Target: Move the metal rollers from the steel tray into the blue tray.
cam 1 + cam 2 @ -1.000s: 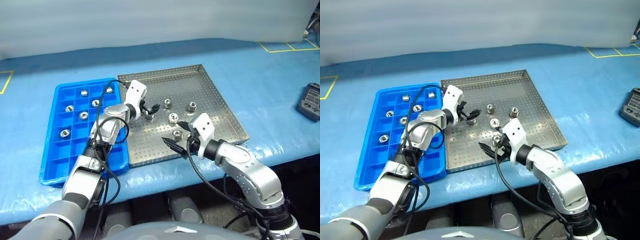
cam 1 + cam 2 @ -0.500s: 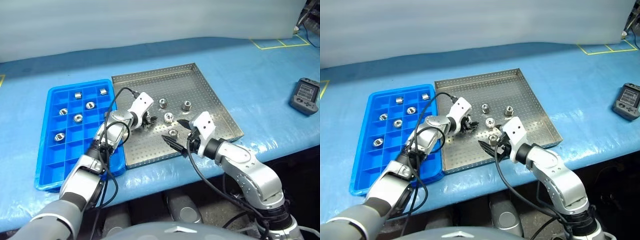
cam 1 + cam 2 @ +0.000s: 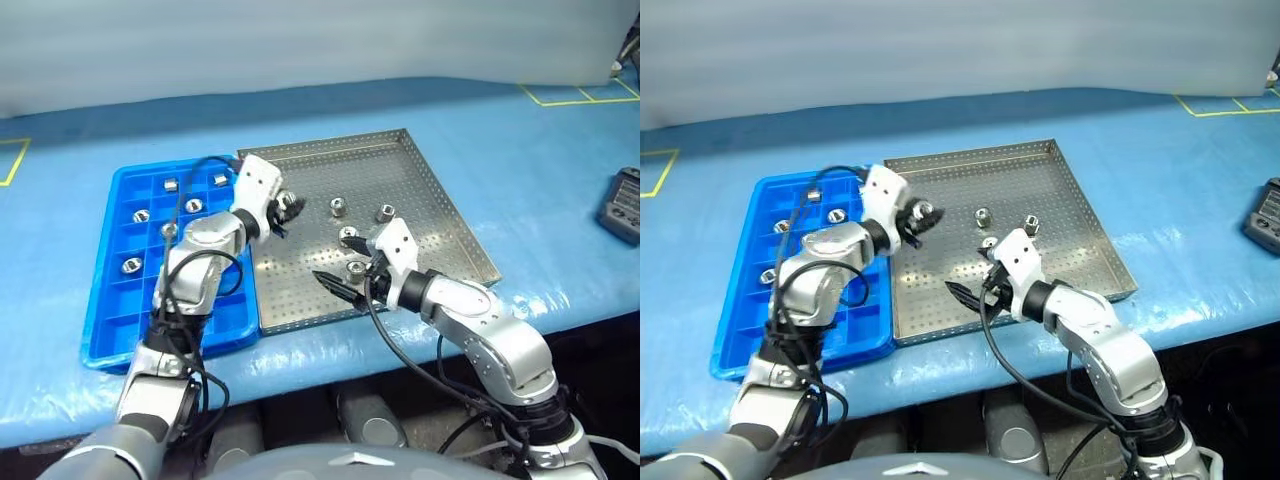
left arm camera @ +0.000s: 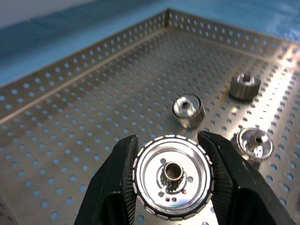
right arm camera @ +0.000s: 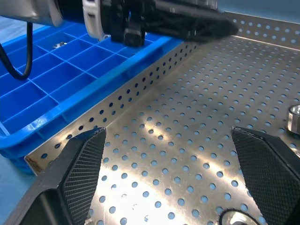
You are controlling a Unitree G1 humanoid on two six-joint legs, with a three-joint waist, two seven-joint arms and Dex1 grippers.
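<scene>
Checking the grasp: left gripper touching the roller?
Touching. Left wrist view: both fingers of the left gripper press the metal roller's rim, no gap.

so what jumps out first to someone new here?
The left gripper shut on a metal roller, held above the steel tray. Next, the bright blue tray beside it, rollers already in several compartments. The right gripper hangs open over the rollers left in the steel tray.

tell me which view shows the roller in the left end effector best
The left wrist view: the held roller faces the camera, clamped between both black fingers, hub and ribbed rim clear. In the eye views it is a small silver speck at the left end effector above the steel tray.
</scene>
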